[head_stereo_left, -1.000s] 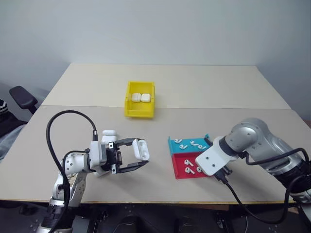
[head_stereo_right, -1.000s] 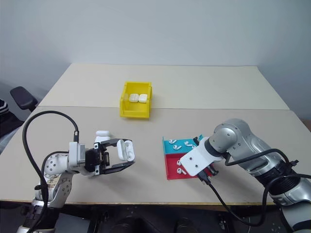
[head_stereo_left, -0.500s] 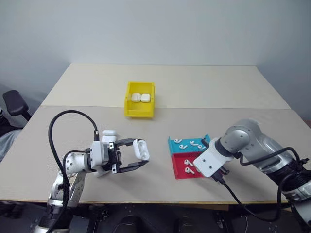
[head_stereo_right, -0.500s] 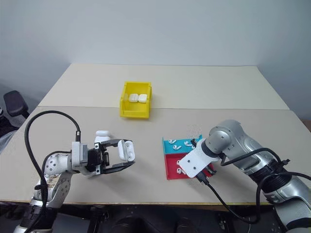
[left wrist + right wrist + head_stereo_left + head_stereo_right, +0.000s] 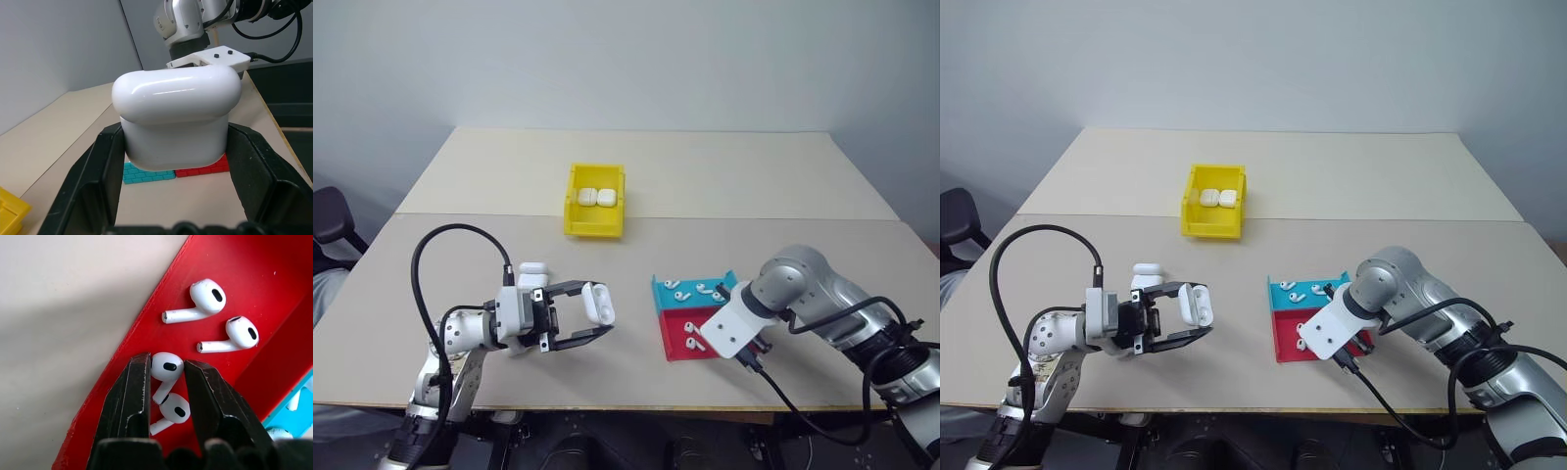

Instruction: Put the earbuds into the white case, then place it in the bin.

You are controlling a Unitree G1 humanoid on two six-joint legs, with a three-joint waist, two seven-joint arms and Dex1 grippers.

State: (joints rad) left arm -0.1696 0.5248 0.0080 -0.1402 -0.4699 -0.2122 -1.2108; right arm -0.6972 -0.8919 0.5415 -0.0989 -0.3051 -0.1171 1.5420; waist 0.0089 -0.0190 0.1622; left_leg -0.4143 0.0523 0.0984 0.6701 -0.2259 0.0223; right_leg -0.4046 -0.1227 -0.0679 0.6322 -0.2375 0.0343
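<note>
Earbuds [image 5: 166,368] crowd red tray's [image 5: 122,357] edge, right jaws astride one; left jaws clamp case [image 5: 176,117].

On the bench [image 5: 1351,186], the yellow bin [image 5: 1214,212] holds two white cases. The left end effector [image 5: 1190,318] grips an open white case [image 5: 1194,303] (another lies just behind). The right arm reaches over the teal-and-red tray [image 5: 1285,343] of earbuds [image 5: 1294,290].

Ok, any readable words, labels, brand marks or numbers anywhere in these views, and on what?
None readable: the white case, yellow bin, teal-and-red tray and earbuds carry no visible text, logo or number.
</note>
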